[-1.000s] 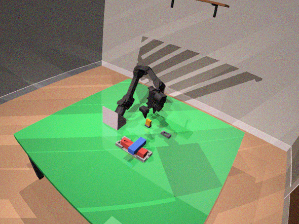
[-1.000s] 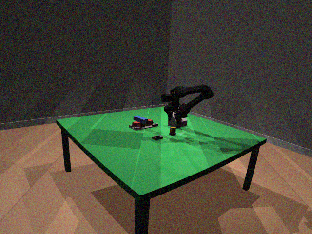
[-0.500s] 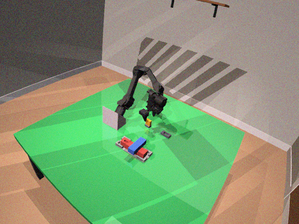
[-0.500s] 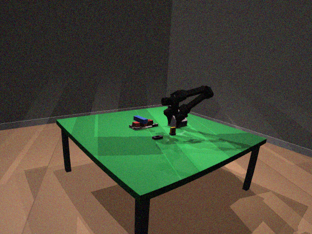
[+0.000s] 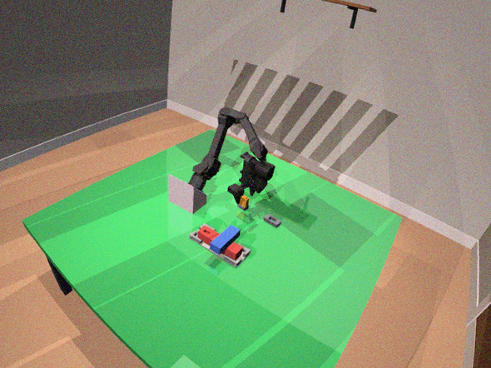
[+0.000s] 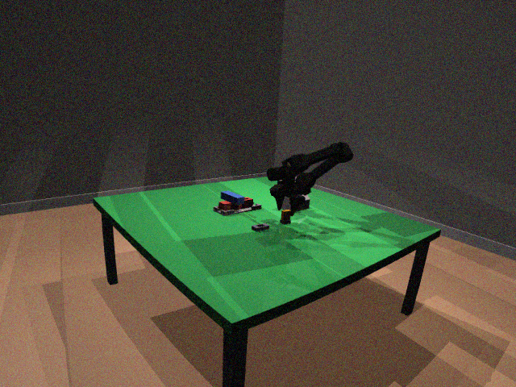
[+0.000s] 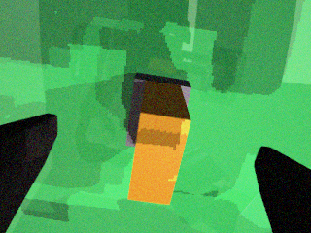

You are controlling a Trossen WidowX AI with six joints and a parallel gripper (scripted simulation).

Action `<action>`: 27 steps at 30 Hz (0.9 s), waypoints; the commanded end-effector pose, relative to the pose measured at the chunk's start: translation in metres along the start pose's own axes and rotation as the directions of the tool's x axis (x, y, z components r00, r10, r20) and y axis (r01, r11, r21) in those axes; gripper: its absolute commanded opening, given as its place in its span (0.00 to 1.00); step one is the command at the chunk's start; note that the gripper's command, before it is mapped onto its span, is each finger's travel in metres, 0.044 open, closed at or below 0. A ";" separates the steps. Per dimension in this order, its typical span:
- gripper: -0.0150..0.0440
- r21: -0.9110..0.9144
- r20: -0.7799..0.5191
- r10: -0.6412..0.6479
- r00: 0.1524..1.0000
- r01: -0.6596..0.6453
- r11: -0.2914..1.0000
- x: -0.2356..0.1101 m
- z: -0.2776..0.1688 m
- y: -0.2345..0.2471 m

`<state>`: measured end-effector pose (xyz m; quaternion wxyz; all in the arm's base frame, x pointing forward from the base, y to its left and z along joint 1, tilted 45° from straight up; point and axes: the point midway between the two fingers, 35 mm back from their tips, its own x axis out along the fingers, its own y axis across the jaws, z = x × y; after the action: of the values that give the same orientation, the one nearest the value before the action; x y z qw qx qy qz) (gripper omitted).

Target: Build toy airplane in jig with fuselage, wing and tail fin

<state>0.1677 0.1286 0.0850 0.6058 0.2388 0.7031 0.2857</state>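
The red fuselage lies in the grey jig near the table's middle. The blue wing lies across the top of it. The orange tail fin stands upright on the green table, apart from the jig and closer to the arm's base. My gripper is open and empty. It hangs just above the fin, with one dark finger on each side and clear of it in the wrist view.
A small grey block lies on the table near the fin. A white panel stands by the arm's base. The green table has open edges all around.
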 end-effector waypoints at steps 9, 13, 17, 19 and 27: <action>1.00 0.003 -0.006 0.007 1.000 -0.007 1.000 0.021 -0.003 0.001; 1.00 0.003 -0.006 0.008 1.000 -0.008 1.000 0.025 -0.004 0.001; 0.82 0.003 -0.006 0.008 1.000 -0.008 1.000 0.025 -0.004 0.001; 0.73 0.003 -0.006 0.008 1.000 -0.008 1.000 0.025 -0.004 0.001; 0.38 0.003 -0.006 0.008 1.000 -0.008 1.000 0.025 -0.004 0.001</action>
<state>0.1605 0.1453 0.0684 0.6029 0.2400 0.7044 0.2876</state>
